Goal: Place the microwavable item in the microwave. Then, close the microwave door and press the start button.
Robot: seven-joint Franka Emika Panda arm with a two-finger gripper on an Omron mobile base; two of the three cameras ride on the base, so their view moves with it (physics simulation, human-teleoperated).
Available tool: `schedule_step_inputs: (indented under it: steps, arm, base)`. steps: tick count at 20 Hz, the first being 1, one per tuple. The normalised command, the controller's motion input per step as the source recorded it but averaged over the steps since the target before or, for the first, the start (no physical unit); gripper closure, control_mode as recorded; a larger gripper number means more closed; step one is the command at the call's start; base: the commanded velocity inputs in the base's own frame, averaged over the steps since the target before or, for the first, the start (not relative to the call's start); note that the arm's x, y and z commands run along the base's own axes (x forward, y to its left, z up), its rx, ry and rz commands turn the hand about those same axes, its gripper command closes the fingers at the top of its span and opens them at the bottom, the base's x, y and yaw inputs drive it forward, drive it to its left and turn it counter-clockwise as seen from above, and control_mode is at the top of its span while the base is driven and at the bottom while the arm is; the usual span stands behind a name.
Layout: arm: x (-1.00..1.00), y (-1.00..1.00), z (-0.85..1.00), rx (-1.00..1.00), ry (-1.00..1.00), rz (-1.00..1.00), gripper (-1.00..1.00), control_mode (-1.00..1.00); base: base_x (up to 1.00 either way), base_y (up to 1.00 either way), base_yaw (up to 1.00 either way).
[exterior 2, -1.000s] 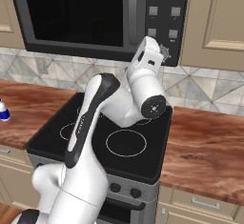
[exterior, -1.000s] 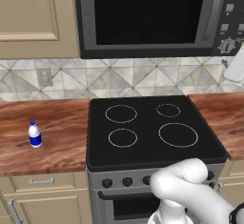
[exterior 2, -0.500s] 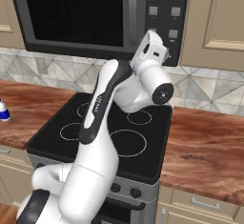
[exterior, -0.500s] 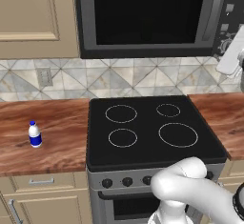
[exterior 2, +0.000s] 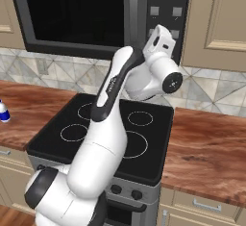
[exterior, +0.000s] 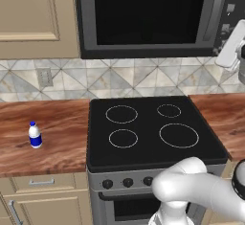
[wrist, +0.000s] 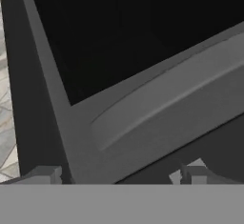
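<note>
White bottle (exterior: 34,135) unchanged on left counter (exterior: 43,133). Stove (exterior: 153,128) bare. Microwave door (exterior: 148,13) shut; cup not visible. Gripper (wrist: 116,174) has risen since earlier frames, now close before the door's bar handle (wrist: 171,99) by the control panel (exterior 2: 166,8); jaws wide apart, gripping nothing.
</note>
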Motion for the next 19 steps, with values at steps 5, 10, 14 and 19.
schedule_step_inputs:
  steps: [5, 10, 14, 19]
  arm:
    - [0.38, -0.28, 0.0, 0.0, 0.09, 0.0, -1.0, -1.0]
    - [0.49, -0.11, 0.0, 0.0, 0.1, 0.0, -1.0, -1.0]
    - [0.36, -0.01, -0.05, 0.0, 0.06, 0.0, -1.0, -1.0]
    - [0.01, 0.33, -0.52, 0.0, 0.0, 0.0, -1.0, -1.0]
  base:
    - [0.0, 0.0, 0.0]
    - [0.0, 0.0, 0.0]
    - [0.0, 0.0, 0.0]
    - [0.0, 0.0, 0.0]
